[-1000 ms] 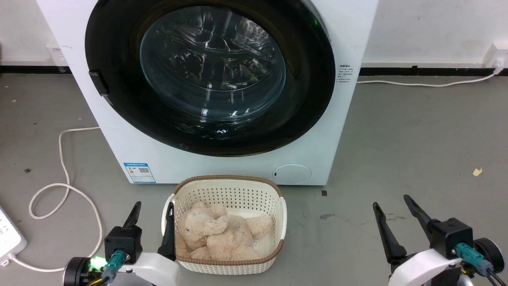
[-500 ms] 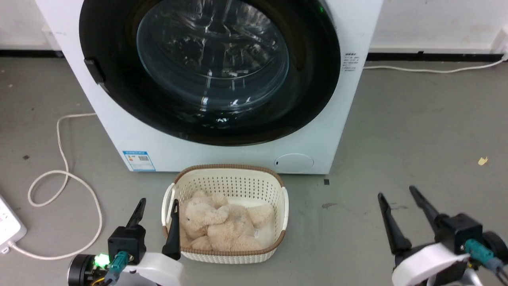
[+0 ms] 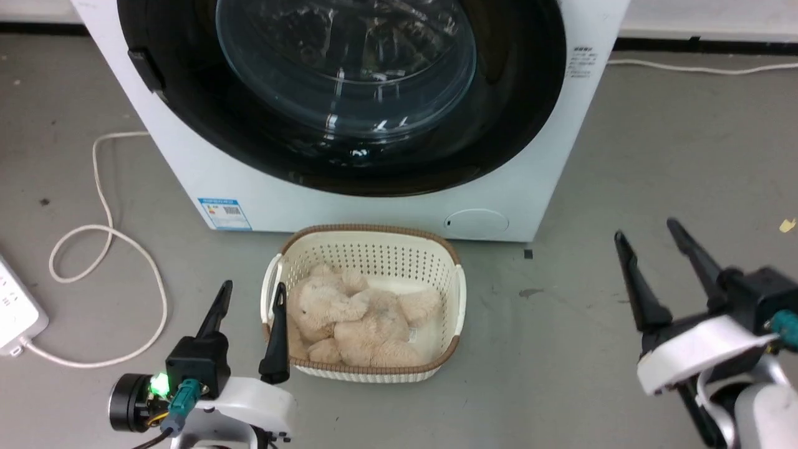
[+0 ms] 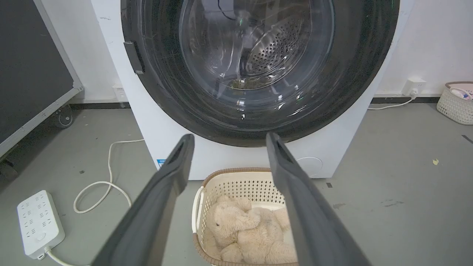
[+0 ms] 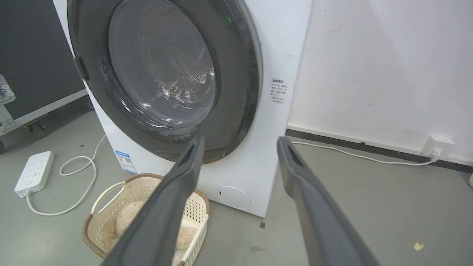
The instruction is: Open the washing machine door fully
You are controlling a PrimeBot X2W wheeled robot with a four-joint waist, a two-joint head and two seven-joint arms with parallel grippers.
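Black-rimmed round glass washing machine door [image 3: 349,75] sat shut at twelve o'clock; left gripper [image 3: 253,285] at seven and right gripper [image 3: 645,227] at four gaped empty.

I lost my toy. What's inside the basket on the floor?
A fluffy beige teddy bear lies curled inside the cream perforated plastic basket with a brown woven rim. Whatever is under the bear is covered.
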